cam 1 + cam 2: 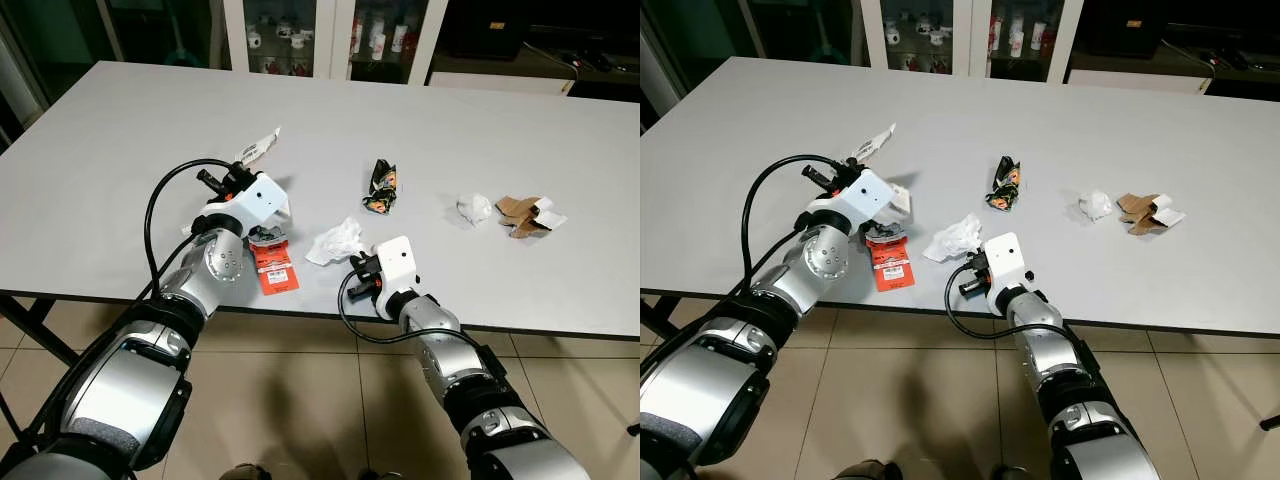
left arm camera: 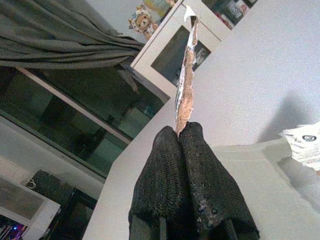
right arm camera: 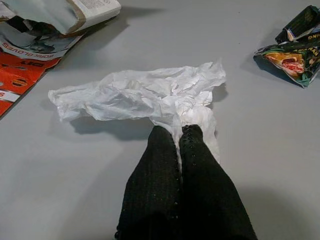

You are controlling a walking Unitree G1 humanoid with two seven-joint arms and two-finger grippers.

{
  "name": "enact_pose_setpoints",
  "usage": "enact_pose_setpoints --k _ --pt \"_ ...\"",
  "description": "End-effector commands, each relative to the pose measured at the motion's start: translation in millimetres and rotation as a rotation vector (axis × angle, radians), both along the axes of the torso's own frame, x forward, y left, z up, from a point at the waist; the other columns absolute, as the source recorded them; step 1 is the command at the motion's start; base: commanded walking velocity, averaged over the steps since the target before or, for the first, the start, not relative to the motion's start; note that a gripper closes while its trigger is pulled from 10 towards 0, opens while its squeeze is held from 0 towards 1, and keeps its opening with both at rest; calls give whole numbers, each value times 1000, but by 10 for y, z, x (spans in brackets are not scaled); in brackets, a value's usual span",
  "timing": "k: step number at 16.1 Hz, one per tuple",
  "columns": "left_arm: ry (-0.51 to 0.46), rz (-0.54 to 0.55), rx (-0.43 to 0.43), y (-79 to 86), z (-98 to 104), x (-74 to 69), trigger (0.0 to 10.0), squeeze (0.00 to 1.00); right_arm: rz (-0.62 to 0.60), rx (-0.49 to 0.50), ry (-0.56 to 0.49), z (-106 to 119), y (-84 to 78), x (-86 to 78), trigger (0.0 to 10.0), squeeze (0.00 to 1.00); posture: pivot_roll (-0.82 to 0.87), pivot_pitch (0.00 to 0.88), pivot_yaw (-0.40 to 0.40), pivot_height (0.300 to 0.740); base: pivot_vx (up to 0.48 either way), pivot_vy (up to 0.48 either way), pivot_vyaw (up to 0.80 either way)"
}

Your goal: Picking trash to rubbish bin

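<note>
1. The crumpled white tissue paper (image 3: 145, 95) lies on the grey table (image 1: 420, 130) near its front edge. The right gripper (image 3: 180, 131) has its two black fingers pressed together on the tissue's near corner. I judge it very light, soft and easy to tear, so a pinch at a thick fold should hold better than at a thin edge.
2. The left gripper (image 2: 182, 131) is clamped on a torn piece of white printed card, held up off the table. It looks feather-light and stiff, and possibly slippery between the pads.
3. Just beside the left wrist lie an orange printed package (image 1: 276, 268) and a torn white paper wrapper (image 3: 65, 15), near the tissue but apart from it.
4. Farther along are a dark green and black snack packet (image 1: 381, 186), a small white paper wad (image 1: 474, 209) and brown cardboard scraps (image 1: 526, 213).
5. No rubbish bin can be seen; a glass-fronted cabinet (image 1: 300, 35) stands behind the table. Nothing blocks lifting either piece.
</note>
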State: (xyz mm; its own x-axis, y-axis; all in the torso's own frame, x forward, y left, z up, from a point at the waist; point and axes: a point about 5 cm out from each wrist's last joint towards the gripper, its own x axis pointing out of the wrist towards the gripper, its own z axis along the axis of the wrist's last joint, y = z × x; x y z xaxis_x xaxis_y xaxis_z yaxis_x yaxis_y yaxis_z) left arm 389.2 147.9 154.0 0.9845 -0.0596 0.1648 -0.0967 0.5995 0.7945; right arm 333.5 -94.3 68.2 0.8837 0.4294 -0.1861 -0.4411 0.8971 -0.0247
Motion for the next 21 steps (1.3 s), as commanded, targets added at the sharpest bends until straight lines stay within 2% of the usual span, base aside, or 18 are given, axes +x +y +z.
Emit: enact_pose_setpoints --k 1,2,4,7,9,12,13,17,18,19,21 --pt "-15 -6 -28 -31 19 -4 10000 0 -16 -10 7 6 -16 23 0 0 9 28 -14 740 0 0 0" --pt "-13 0 -55 -18 6 -14 10000 0 -32 -14 -7 36 -8 45 10000 0 16 32 -15 740 0 0 0" --pt "-6 5 -88 -7 -12 -24 10000 0 -75 -11 -44 94 -34 79 10000 0 15 33 -9 740 0 0 0" --pt "5 -52 -120 -134 -86 -77 10000 0 -207 123 -184 357 -209 171 10000 0 7 36 -2 740 0 0 0" --pt "-9 -86 -185 -250 -98 -114 10000 0 -263 198 -272 527 -309 204 10000 0 5 41 -6 740 0 0 0" --pt "-12 -97 -236 -302 -100 -133 10000 0 -314 246 -326 635 -383 224 10000 0 3 43 -6 740 0 0 0" --pt "-28 -106 -296 -291 -92 -160 10000 0 -350 282 -362 687 -438 221 10000 0 -2 45 -2 740 0 0 0" --pt "-85 -109 -477 -207 -62 -236 10000 0 -378 301 -382 663 -492 168 10000 0 5 45 -17 740 0 0 0" --pt "-106 -98 -549 -184 -92 -285 10000 0 -390 300 -370 611 -514 142 10000 0 4 47 -22 740 0 0 0" --pt "-106 -85 -587 -162 -124 -309 10000 0 -405 299 -373 596 -546 125 10000 0 2 47 -26 740 0 0 0" --pt "-104 -82 -598 -126 -154 -338 10000 0 -445 271 -407 604 -634 83 10000 0 -2 48 -29 740 0 0 0"
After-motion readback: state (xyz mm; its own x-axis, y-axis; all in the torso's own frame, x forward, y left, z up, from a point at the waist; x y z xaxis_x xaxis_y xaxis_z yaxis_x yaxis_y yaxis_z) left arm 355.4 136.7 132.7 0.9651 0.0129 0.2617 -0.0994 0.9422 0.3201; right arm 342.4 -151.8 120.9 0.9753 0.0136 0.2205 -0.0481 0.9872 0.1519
